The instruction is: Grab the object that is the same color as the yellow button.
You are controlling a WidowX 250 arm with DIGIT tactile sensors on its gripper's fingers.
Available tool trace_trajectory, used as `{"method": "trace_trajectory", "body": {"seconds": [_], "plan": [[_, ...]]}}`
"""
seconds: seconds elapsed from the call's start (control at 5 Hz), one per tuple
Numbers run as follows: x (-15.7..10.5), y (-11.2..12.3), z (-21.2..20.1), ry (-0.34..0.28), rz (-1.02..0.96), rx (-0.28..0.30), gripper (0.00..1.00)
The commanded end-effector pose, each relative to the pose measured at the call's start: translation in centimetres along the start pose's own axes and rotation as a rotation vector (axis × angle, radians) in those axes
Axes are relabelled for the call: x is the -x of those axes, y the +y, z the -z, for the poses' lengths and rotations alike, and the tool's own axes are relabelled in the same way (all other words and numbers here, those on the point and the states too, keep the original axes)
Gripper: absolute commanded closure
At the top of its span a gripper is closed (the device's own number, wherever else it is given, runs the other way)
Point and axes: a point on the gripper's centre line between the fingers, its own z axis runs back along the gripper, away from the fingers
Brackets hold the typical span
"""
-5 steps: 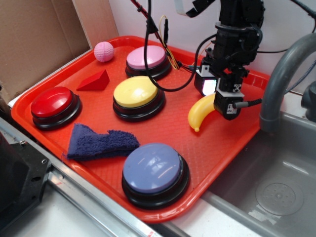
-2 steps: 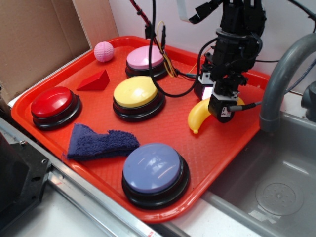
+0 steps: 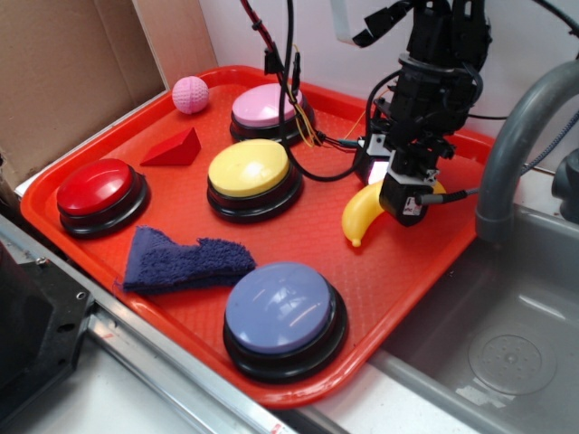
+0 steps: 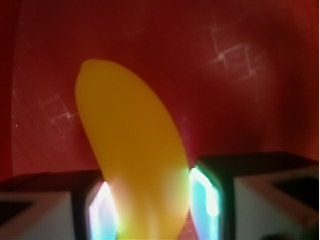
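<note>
The tool [image 3: 391,181] is straddling the banana's [image 3: 364,210] upper end on the red tray [image 3: 407,271], its two pads [image 4: 102,210] pressing the fruit's flanks, apparently clenched on it. The banana's long axis is running forward from between them, toward the lavender-blue button.

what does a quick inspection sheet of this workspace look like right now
surface: red tray, textured, beside a sink
job's things: yellow banana lying on the tray, right end between the fingers; yellow button mid-tray
clutter: pink button, red button, lavender-blue button, blue cloth, red wedge, pink ball
grippers: gripper around the banana, pads against both sides
cables: black and coloured wires hang over the pink button
surroundings: cardboard at left, grey faucet at right
</note>
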Motion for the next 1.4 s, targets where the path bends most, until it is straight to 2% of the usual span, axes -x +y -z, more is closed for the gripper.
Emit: {"method": "trace_trajectory", "body": {"seconds": [0.0,0.2,0.4,0.6,0.8,1.0,1.2], "plan": [[5.7,-0.1,-10.6,-0.21,-0.023,-0.024,1.0],[10.0,1.7,-14.4,-0.317,-0.078,-0.006,1.0],[13.8,3.8,-18.3,-0.368,-0.08,-0.009,1.0],[16.8,5.3,-19.7,-0.404,-0.182,-0.062,1.0],[17.7,6.2,-19.6,-0.408,-0.196,-0.077,1.0],[18.2,6.0,-19.1,-0.393,-0.173,-0.112,1.0],[18.4,5.9,-18.5,-0.387,-0.184,-0.117,0.98]]}}
